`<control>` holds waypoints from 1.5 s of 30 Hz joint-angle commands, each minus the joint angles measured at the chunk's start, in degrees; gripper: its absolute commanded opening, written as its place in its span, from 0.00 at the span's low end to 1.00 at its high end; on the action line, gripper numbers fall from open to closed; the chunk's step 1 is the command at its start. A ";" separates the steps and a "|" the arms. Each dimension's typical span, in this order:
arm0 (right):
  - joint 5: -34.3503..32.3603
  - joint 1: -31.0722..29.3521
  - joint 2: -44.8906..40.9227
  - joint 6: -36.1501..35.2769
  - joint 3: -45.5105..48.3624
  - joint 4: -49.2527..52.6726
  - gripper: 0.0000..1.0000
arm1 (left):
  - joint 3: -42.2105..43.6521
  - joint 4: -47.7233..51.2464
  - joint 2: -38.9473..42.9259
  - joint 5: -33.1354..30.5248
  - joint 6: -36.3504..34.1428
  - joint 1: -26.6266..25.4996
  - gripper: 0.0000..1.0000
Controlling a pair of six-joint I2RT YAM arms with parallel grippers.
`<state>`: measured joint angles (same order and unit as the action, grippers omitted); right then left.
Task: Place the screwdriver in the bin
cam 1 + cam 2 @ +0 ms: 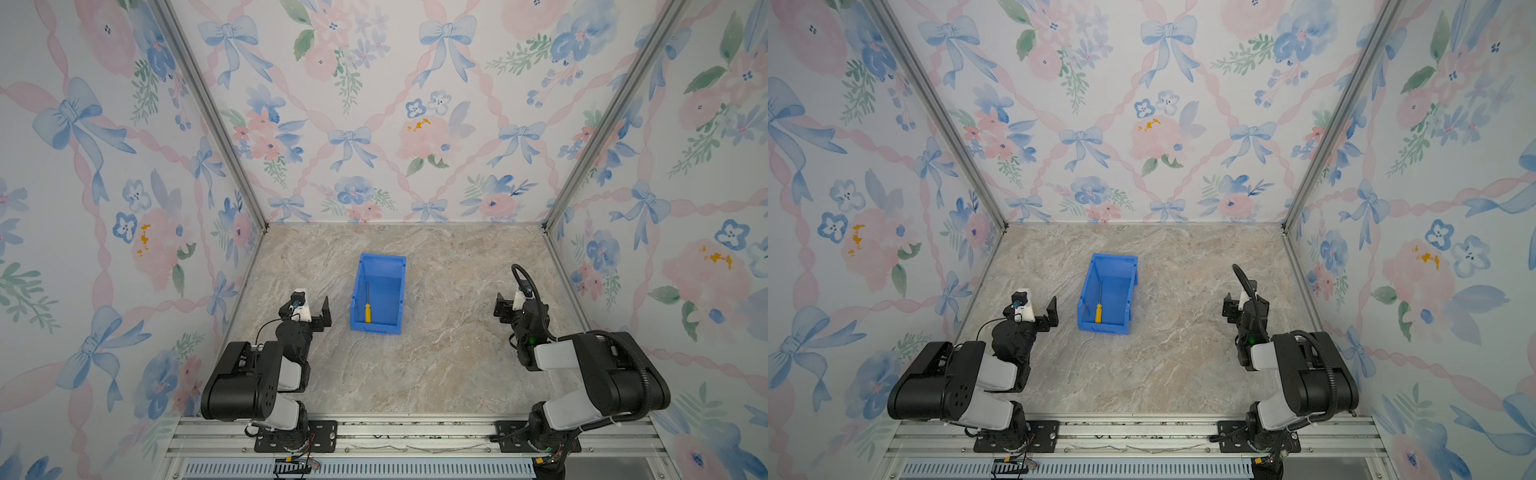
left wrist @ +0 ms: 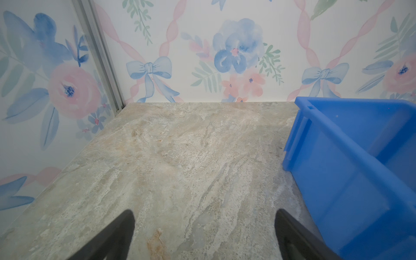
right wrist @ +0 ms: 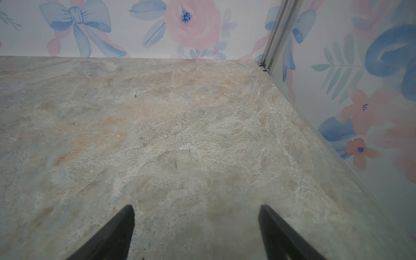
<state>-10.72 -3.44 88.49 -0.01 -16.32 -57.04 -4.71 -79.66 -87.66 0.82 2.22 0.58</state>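
The screwdriver, yellow-orange handle toward the front and thin grey shaft pointing back, lies flat on the floor of the blue bin in both top views. The bin stands on the marble table, mid-left. My left gripper rests just left of the bin, open and empty. In the left wrist view the left gripper spans bare table, with the bin's wall close beside one finger. My right gripper sits far right of the bin, open, nothing between its fingers.
Floral-papered walls enclose the table on three sides, with metal corner posts. An aluminium rail carrying both arm bases runs along the front edge. Bare marble lies between the arms.
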 commanded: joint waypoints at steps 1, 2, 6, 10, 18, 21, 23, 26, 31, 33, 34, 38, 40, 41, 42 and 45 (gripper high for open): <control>5.02 1.22 0.42 0.85 -3.65 -0.16 0.89 | -2.13 -4.55 -2.66 -0.04 0.64 0.42 0.98; 6.25 1.63 0.41 1.11 -5.93 4.22 0.89 | -3.16 -0.35 -1.36 0.21 0.68 0.41 0.98; 7.67 2.17 0.35 1.15 -6.15 4.75 0.97 | -8.79 9.16 -2.30 0.41 0.34 0.38 0.98; 7.38 1.97 0.04 0.93 -6.44 5.71 0.97 | -9.13 10.59 -2.07 0.75 -0.94 -0.58 0.98; 7.27 1.95 0.02 0.89 -6.43 5.75 0.97 | -9.12 10.59 -1.91 0.81 -0.89 -0.56 0.98; 7.29 1.87 0.02 0.89 -6.45 5.68 0.97 | -9.17 10.58 -1.93 0.79 -0.90 -0.57 0.98; 7.29 1.87 0.02 0.89 -6.40 5.75 0.97 | -9.18 10.59 -1.93 0.78 -0.90 -0.51 0.98; 7.32 1.86 0.02 0.89 -6.43 5.79 0.97 | -9.14 10.65 -1.95 0.85 -0.90 -0.55 0.98; 7.21 1.87 0.02 0.89 -6.43 5.80 0.97 | -9.13 10.56 -1.96 0.78 -0.85 -0.51 0.98; 7.17 1.87 0.02 0.89 -6.45 5.80 0.97 | -9.10 10.66 -1.92 0.84 -0.90 -0.56 0.98; 7.18 1.88 0.02 0.89 -6.45 5.80 0.97 | -9.14 10.58 -1.98 0.81 -0.88 -0.58 0.98; 7.11 1.82 0.02 0.80 -6.53 5.88 0.97 | -9.09 10.59 -1.94 0.83 -0.82 -0.58 0.98; 7.03 1.78 0.02 0.78 -6.50 5.86 0.97 | -9.11 10.64 -1.91 0.76 -0.86 -0.58 0.98; 7.00 1.83 0.02 0.80 -6.52 5.84 0.97 | -9.15 10.65 -1.97 0.80 -0.89 -0.56 0.98; 6.95 1.76 0.02 0.70 -6.53 5.84 0.97 | -9.12 10.61 -1.92 0.77 -0.90 -0.58 0.98; 6.90 1.67 0.02 0.59 -6.62 6.05 0.97 | -9.12 10.61 -1.96 0.83 -0.89 -0.52 0.98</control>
<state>-4.25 -1.87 88.84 0.45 -22.24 -51.00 -13.82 -69.10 -89.65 1.06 1.98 0.36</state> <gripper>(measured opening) 0.968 0.979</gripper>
